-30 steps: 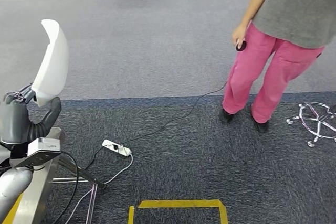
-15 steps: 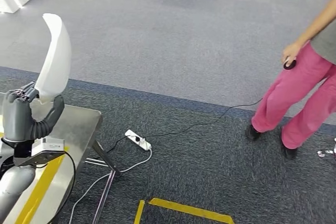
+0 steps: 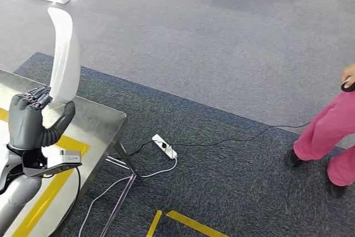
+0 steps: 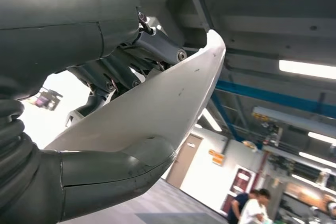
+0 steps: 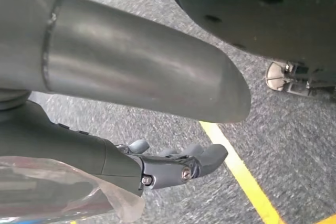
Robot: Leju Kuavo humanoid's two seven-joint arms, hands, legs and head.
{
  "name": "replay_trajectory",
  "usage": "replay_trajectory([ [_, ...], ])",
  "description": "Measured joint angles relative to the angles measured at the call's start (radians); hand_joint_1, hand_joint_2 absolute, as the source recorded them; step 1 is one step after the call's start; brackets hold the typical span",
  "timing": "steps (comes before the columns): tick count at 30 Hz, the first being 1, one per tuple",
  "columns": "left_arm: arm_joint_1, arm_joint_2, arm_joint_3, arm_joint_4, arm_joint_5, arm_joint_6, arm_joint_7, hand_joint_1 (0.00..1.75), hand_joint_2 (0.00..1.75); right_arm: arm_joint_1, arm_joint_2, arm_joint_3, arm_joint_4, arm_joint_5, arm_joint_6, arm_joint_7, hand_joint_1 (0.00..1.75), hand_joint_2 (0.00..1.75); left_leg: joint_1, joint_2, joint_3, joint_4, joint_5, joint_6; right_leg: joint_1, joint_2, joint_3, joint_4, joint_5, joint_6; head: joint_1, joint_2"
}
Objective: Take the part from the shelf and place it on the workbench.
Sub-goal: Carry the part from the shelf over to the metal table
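Part (image 3: 65, 54), white curved shell, is grasped upright in left hand (image 3: 29, 123); lower end is pinched btwn thumb and dark fingers (image 4: 118, 69), upper end raised above the hand. Hand and part are held over workbench (image 3: 98, 123), a steel top w/ yellow stripe, part not touching it. Right hand (image 5: 174, 163) hangs over grey carpet, fingers apart, nothing grasped. Power strip (image 3: 164, 146) w/ cables lies on floor beside bench leg. Person (image 3: 328, 137) in pink trousers is seen at right edge.
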Motion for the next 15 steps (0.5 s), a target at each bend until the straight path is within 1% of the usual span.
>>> replay_trajectory([
  [1, 0.000, 0.000, -0.002, 0.002, 0.000, 0.000, 0.000, 1.75, 1.75, 0.001, 0.000, 0.000, 0.000, 0.000, 0.000, 0.000, 0.00, 0.00, 0.002, 0.005, -0.028, 0.056, -0.017, -0.002, 0.000, -0.015, 0.002, 0.000, -0.003, -0.001, 0.000, 0.000],
  [2, 0.000, 0.000, -0.003, 0.005, -0.002, 0.000, 0.001, 1.75, 1.75, 0.002, 0.000, 0.000, 0.000, 0.000, 0.000, 0.000, 0.00, 0.00, 0.004, 0.006, -0.040, 0.080, -0.015, -0.003, 0.000, -0.030, 0.005, 0.000, -0.006, -0.001, 0.000, 0.000],
  [3, -0.001, 0.000, -0.004, 0.007, -0.006, 0.000, 0.001, 1.75, 1.75, 0.002, 0.000, 0.000, 0.000, 0.000, 0.000, 0.000, 0.00, 0.00, 0.005, 0.008, -0.033, 0.063, 0.007, -0.003, 0.000, -0.044, 0.009, 0.000, -0.010, 0.000, 0.000, 0.000],
  [4, -0.002, 0.001, -0.004, 0.009, -0.013, 0.000, 0.002, 1.75, 1.75, 0.001, 0.000, -0.001, 0.000, 0.000, 0.000, 0.000, 0.00, 0.00, 0.005, 0.016, -0.007, 0.008, 0.044, -0.001, 0.001, -0.058, 0.015, 0.000, -0.014, 0.001, 0.000, 0.000],
  [5, -0.005, 0.002, -0.005, 0.011, -0.021, 0.000, 0.004, 1.75, 1.75, 0.000, 0.000, -0.001, 0.000, 0.000, -0.001, 0.001, 0.00, 0.00, 0.003, 0.038, 0.028, -0.063, 0.080, 0.003, 0.001, -0.071, 0.021, 0.000, -0.019, 0.004, 0.000, 0.000],
  [6, -0.009, 0.002, -0.006, 0.013, -0.029, 0.000, 0.005, 1.75, 1.75, 0.000, 0.000, -0.001, 0.000, 0.000, -0.002, 0.001, 0.00, 0.00, -0.004, 0.067, 0.059, -0.127, 0.103, 0.007, 0.004, -0.082, 0.027, 0.001, -0.024, 0.008, 0.000, 0.000],
  [7, -0.015, 0.002, -0.009, 0.014, -0.034, 0.000, 0.006, 1.75, 1.75, -0.001, 0.000, -0.002, 0.000, 0.000, -0.004, 0.001, 0.00, 0.00, -0.010, 0.092, 0.080, -0.172, 0.113, 0.013, 0.007, -0.093, 0.030, 0.001, -0.028, 0.013, 0.000, 0.000],
  [8, -0.019, 0.002, -0.011, 0.016, -0.038, 0.000, 0.007, 1.75, 1.75, -0.001, 0.000, -0.002, 0.000, 0.000, -0.006, 0.001, 0.00, 0.00, -0.016, 0.107, 0.087, -0.192, 0.111, 0.019, 0.010, -0.105, 0.032, 0.001, -0.032, 0.018, 0.000, 0.000],
  [9, -0.022, 0.002, -0.015, 0.017, -0.041, 0.000, 0.008, 1.75, 1.75, -0.001, 0.000, -0.003, 0.000, 0.001, -0.009, 0.001, 0.00, 0.00, -0.021, 0.104, 0.087, -0.197, 0.107, 0.024, 0.013, -0.118, 0.034, -0.001, -0.035, 0.023, 0.000, 0.000],
  [10, -0.023, 0.003, -0.017, 0.018, -0.043, 0.000, 0.010, 1.75, 1.75, -0.002, 0.000, -0.003, 0.000, 0.001, -0.012, 0.000, 0.00, 0.00, -0.019, 0.090, 0.087, -0.200, 0.106, 0.029, 0.014, -0.131, 0.036, -0.002, -0.039, 0.028, 0.001, 0.000],
  [11, -0.024, 0.004, -0.019, 0.020, -0.044, 0.000, 0.012, 1.75, 1.75, -0.003, 0.000, -0.004, 0.000, 0.001, -0.016, -0.001, 0.00, 0.00, -0.016, 0.076, 0.089, -0.204, 0.107, 0.033, 0.013, -0.128, 0.038, 0.001, -0.046, 0.034, 0.002, 0.000],
  [12, -0.027, 0.004, -0.021, 0.021, -0.045, 0.000, 0.014, 1.75, 1.75, -0.005, 0.000, -0.004, 0.000, 0.001, -0.018, -0.003, 0.00, 0.00, -0.012, 0.064, 0.092, -0.207, 0.108, 0.038, 0.011, -0.106, 0.032, 0.018, -0.059, 0.039, 0.003, 0.000],
  [13, -0.031, 0.004, -0.023, 0.022, -0.046, 0.000, 0.016, 1.75, 1.75, -0.007, 0.000, -0.004, 0.000, 0.001, -0.020, -0.004, 0.00, 0.00, -0.008, 0.052, 0.095, -0.210, 0.109, 0.044, 0.010, -0.075, 0.013, 0.058, -0.081, 0.043, 0.006, 0.000],
  [14, -0.034, 0.002, -0.025, 0.023, -0.047, 0.000, 0.017, 1.75, 1.75, -0.007, 0.000, -0.005, 0.000, 0.001, -0.021, -0.005, 0.00, 0.00, -0.006, 0.040, 0.095, -0.211, 0.109, 0.048, 0.008, -0.039, -0.019, 0.120, -0.109, 0.045, 0.009, 0.000],
  [15, -0.036, 0.001, -0.027, 0.025, -0.047, 0.000, 0.018, 1.75, 1.75, -0.005, 0.000, -0.005, 0.000, 0.001, -0.022, -0.004, 0.00, 0.00, -0.005, 0.026, 0.095, -0.210, 0.109, 0.052, 0.007, -0.016, -0.059, 0.193, -0.137, 0.047, 0.012, 0.000],
])
